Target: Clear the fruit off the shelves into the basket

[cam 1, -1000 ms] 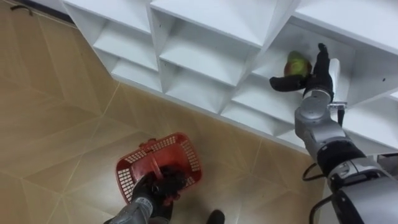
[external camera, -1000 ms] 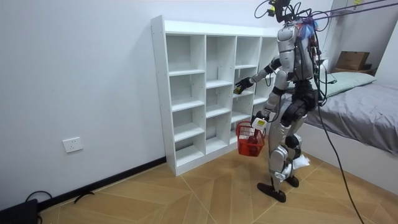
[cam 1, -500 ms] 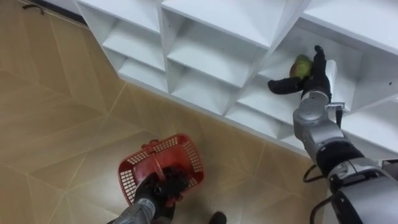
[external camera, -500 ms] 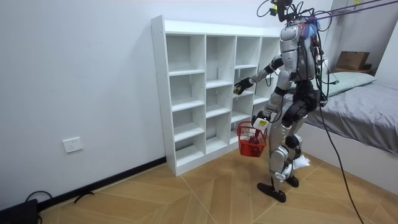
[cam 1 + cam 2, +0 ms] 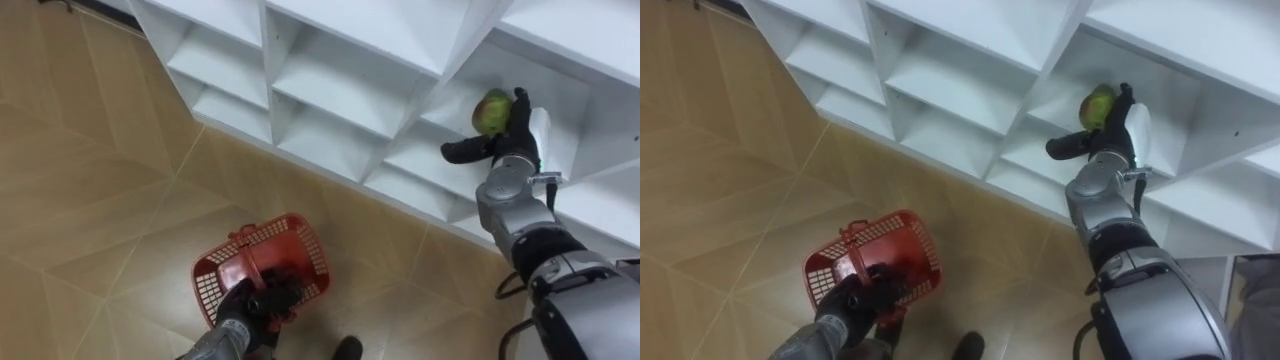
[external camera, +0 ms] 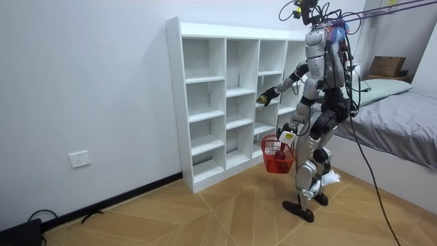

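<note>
A green and red fruit (image 5: pixel 492 108) is in an upper cubby of the white closet shelf (image 5: pixel 330 60). My right hand (image 5: pixel 512 135) is open against it, with the fingers upright along its right side and the thumb stretched out below it. In the room view the fruit (image 6: pixel 261 100) shows at that hand, at the front of the shelf. My left hand (image 5: pixel 255 305) is shut on the handle of a red plastic basket (image 5: pixel 310 258), which hangs low above the wooden floor. What lies inside the basket I cannot make out.
I stand close to the right end of the shelf unit (image 6: pixel 218 102), whose other cubbies look bare. A bed (image 6: pixel 403 123) with a cardboard box (image 6: pixel 386 66) is behind me at the room view's right. Open wooden floor (image 5: pixel 90 200) spreads to my left.
The eye view has shifted a little. My right hand stays at the fruit in the cubby. The basket has swung slightly toward the room view's right.
</note>
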